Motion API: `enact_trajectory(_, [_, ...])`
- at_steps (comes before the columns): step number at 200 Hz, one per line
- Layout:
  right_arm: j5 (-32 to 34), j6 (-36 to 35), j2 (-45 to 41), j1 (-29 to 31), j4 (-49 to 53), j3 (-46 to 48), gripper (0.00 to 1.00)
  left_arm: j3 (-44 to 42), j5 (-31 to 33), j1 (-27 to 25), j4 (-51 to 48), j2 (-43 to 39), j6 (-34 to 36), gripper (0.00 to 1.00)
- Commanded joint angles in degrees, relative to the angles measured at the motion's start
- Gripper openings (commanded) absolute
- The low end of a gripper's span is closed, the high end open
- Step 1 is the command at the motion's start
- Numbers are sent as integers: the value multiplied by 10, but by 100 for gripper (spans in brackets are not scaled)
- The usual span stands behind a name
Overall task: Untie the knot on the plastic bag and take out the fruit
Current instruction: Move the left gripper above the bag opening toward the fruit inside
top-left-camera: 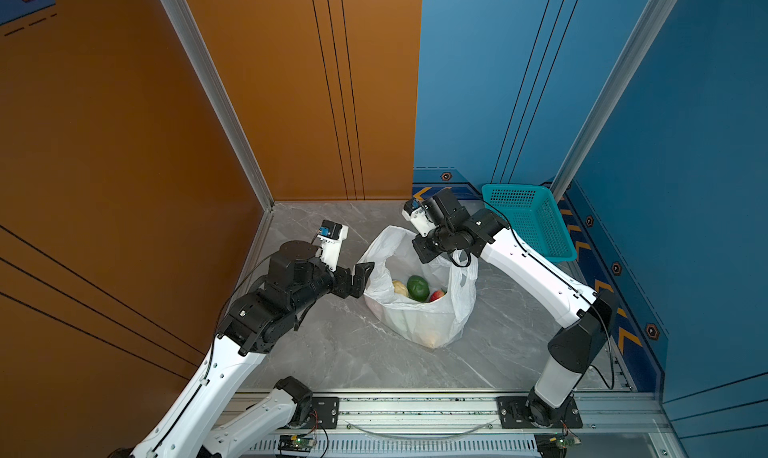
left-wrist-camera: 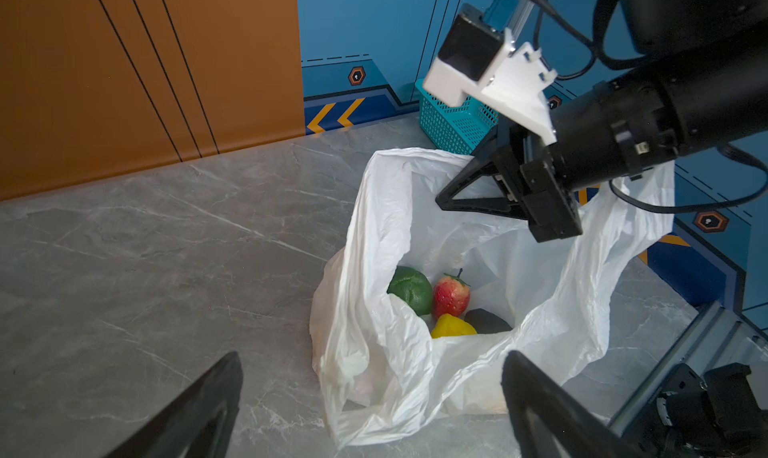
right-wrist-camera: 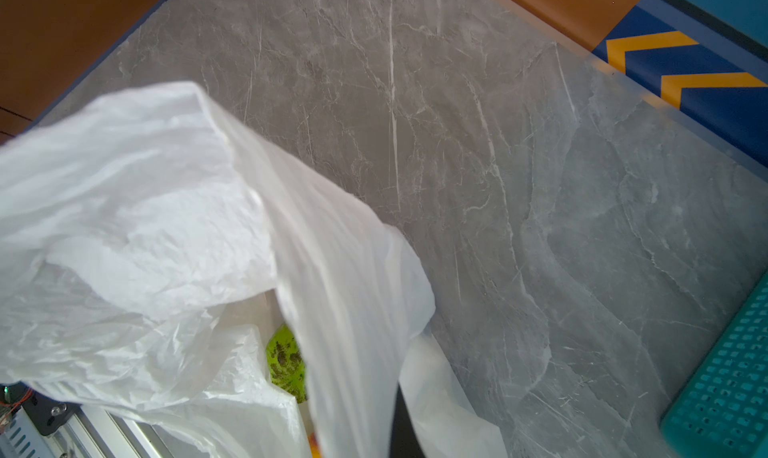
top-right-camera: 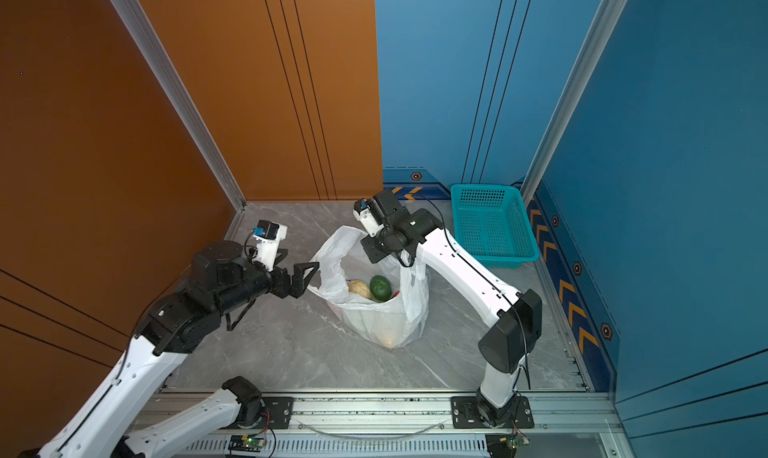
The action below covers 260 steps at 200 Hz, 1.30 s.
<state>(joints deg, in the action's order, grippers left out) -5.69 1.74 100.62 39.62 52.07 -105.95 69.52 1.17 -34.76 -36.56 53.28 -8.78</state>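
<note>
The desk (top-left-camera: 332, 352) is bounded by an orange wall (top-left-camera: 124, 144) on the left, a blue wall (top-left-camera: 685, 186) on the right and a metal rail (top-left-camera: 415, 408) along its front edge. Bare desk is seen in front of the plastic bag (top-left-camera: 419, 323) and behind it. A teal basket (top-left-camera: 528, 223) is set in the back right corner, apart from the bag.

The bag is stood near the desk's middle, its mouth spread open, and the fruit (left-wrist-camera: 451, 296) is seen inside. The left pincer (top-right-camera: 302, 257) is spread wide just beside the bag's left rim, with nothing gripped; whether the film is touched cannot be told. The right pincer (left-wrist-camera: 442, 202) is closed on a fold of the bag's back rim.
</note>
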Motion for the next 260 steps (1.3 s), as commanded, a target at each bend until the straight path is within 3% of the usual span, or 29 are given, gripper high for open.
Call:
enact_trajectory(1, [-9, 23, 6, -9, 25, -21, 0, 24, 122, -68, -11, 66, 27, 98])
enact_trajectory(26, [-12, 32, 1, -12, 30, -22, 0, 32, 205, -107, -11, 128, 24, 98])
enact_trajectory(94, [-27, 40, -13, -15, 31, -17, 0, 44, 338, -114, 28, 238, 59, 98])
enact_trajectory(151, [-37, 43, -27, -21, 29, -15, 0, 7, 235, -44, 78, 293, 25, 100])
enact_trajectory(165, [-38, 42, -31, -23, 30, -12, 0, 3, 202, -28, 86, 294, 24, 88])
enact_trajectory(185, [-40, 42, -35, -28, 29, -1, 0, -7, 121, 6, 90, 284, 8, 57])
enact_trajectory(214, [-45, 43, -41, -38, 21, 21, 0, -30, 13, 40, 93, 248, 5, 24])
enact_trajectory(245, [-50, 41, -41, -48, 14, 48, 0, -57, -127, 73, 92, 205, -18, 6])
enact_trajectory(260, [-49, 38, -37, -55, 14, 60, 0, -69, -182, 78, 89, 186, -36, 3])
